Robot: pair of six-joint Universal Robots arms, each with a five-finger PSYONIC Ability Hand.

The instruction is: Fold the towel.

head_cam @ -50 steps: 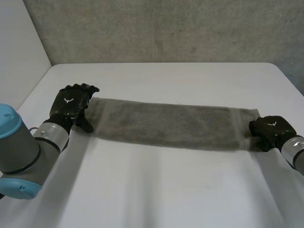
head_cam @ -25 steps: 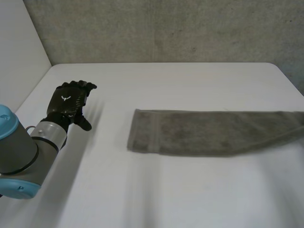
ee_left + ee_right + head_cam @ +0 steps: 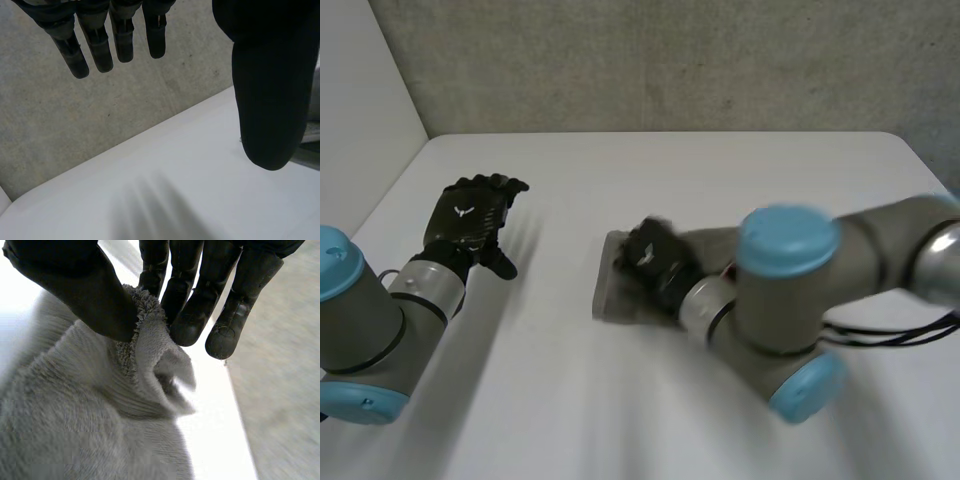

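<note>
Head view: the white worktop filled the scene, with the right arm reaching far across it and the left arm kept to its own side. The grey towel lay near the middle of the worktop, much of it hidden behind the right arm. The right hand sat at the towel's end nearest the left hand, which hovered well apart from the cloth. In the right wrist view the thumb and fingers pinched a raised edge of towel above the cloth beneath. The left fingers hung straight, holding nothing. The step looked like an end-over-end fold; next the pinched edge would need lowering square onto the layer below, then releasing.
</note>
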